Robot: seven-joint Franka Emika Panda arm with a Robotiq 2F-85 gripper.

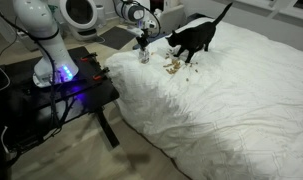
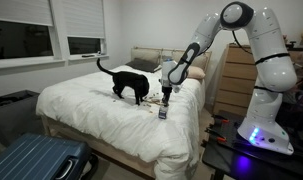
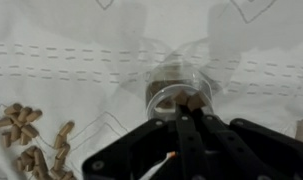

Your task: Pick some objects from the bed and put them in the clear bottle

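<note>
Tool [image 3: 189,112], pinched on a small object, hangs over the clear bottle [image 3: 171,80] on the bed [image 3: 71,50], objects [image 3: 26,125] beside it.

overall: both ext views evenly lit, soft indoor light, no hard shadows; low res, fine detail lost.
bed [image 1: 226,105]: white duvet is brightest area, nearly blown out; folds show only as faint grey shading.
window [image 2: 26,40]: panes dark, no daylight coming thru.
blue glow [image 1: 63,74]: small violet-blue light spot at robot base, tints surfaces just beside it, in both ext views.
cat [image 1: 194,38]: flat black blob, shadows crushed.
wrist view: dimmer, greyish, soft all over.
gripper [image 3: 187,108]: v. dark, blurred close to lens.
clear bottle [image 3: 177,88]: pale glare on wall.
objects [image 3: 31,135]: soft-edged, slightly out of focus.
</note>
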